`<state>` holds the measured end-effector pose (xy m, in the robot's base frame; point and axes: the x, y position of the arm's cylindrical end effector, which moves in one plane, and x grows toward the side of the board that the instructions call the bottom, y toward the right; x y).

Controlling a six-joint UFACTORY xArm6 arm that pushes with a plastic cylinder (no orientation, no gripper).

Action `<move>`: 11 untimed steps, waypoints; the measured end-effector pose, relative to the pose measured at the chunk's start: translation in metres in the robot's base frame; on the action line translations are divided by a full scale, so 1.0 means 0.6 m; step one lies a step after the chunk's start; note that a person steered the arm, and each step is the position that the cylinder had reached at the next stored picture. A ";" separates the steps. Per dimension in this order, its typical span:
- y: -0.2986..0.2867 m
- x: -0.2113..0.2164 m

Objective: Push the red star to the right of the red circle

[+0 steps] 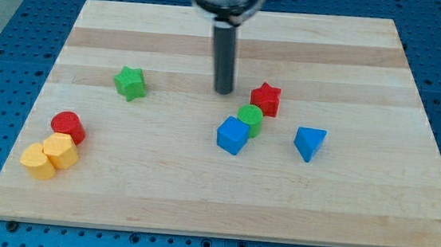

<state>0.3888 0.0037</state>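
Observation:
The red star (267, 99) lies right of the board's middle, touching the green circle (250, 119) just below-left of it. The red circle (68, 127) lies far off at the view's left, low on the board. My tip (222, 91) stands on the board just left of the red star, a small gap away, at about the star's height. The rod rises straight up to the arm's end at the view's top.
A blue cube (233, 135) touches the green circle from below-left. A blue triangle (309, 142) lies right of them. A green star (130, 83) lies left of my tip. A yellow hexagon (61, 151) and a yellow heart (38, 162) sit against the red circle, below it.

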 end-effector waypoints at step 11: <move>-0.323 0.101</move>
<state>0.4491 -0.1902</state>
